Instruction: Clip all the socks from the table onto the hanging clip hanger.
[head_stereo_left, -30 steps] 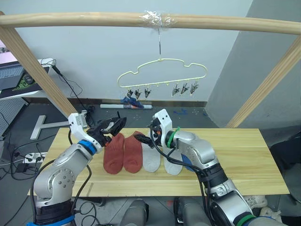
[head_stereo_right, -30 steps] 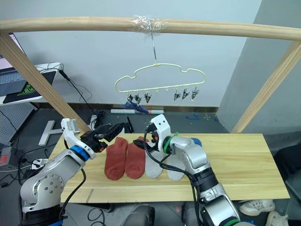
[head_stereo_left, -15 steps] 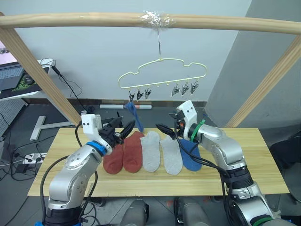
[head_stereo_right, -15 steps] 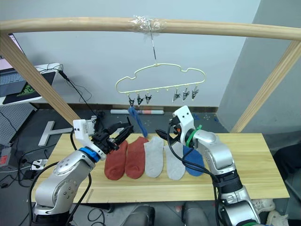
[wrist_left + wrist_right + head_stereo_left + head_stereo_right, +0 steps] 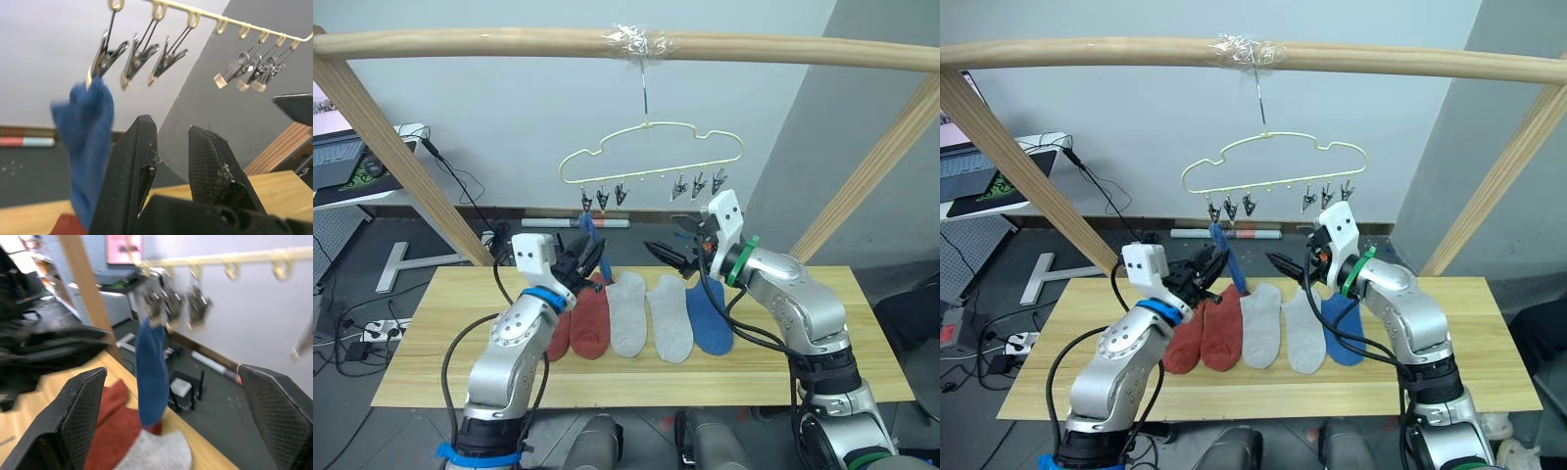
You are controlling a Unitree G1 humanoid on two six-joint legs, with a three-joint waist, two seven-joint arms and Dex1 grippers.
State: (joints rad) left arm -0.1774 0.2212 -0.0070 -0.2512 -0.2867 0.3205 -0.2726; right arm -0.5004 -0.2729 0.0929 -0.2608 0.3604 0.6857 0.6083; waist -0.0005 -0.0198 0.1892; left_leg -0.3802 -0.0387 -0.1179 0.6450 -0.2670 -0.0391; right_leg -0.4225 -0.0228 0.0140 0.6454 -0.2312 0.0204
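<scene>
Left gripper (image 5: 590, 258): raised beside the hanging blue sock (image 5: 591, 236), fingers slightly apart, empty.
Right gripper (image 5: 668, 257): raised, fingers wide apart.
Socks on worktop (image 5: 862, 323): five.
Clip hanger (image 5: 651, 152): six clips.

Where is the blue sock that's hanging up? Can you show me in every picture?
Left eye view: the hanging blue sock dangles from the clip hanger's leftmost clip, just above the left pincer.
Right eye view: same clip, beside the rust-red socks.
Left wrist view: blurry blue shape under the first clip.
Right wrist view: hanging mid-picture.
Shared landmark: the row of metal clips.
</scene>
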